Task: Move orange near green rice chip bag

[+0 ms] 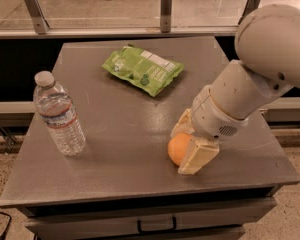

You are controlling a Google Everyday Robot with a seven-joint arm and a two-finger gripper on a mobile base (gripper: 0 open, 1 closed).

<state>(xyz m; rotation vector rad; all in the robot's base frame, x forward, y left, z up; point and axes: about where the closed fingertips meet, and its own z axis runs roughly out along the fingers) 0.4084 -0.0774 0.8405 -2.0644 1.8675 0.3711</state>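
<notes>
The orange (176,147) rests on the grey table (125,134), towards its front right. My gripper (182,151) reaches down from the right and is closing around the orange. One cream finger (181,125) lies against its far side and the other (197,156) covers its near right side. The green rice chip bag (142,69) lies flat at the back middle of the table, well apart from the orange and up to its left.
A clear plastic water bottle (57,115) stands upright near the table's left edge. A glass-and-metal railing (165,9) runs behind the table. A drawer handle (157,225) shows below the front edge. My arm's large white housing (270,59) overhangs the table's right side.
</notes>
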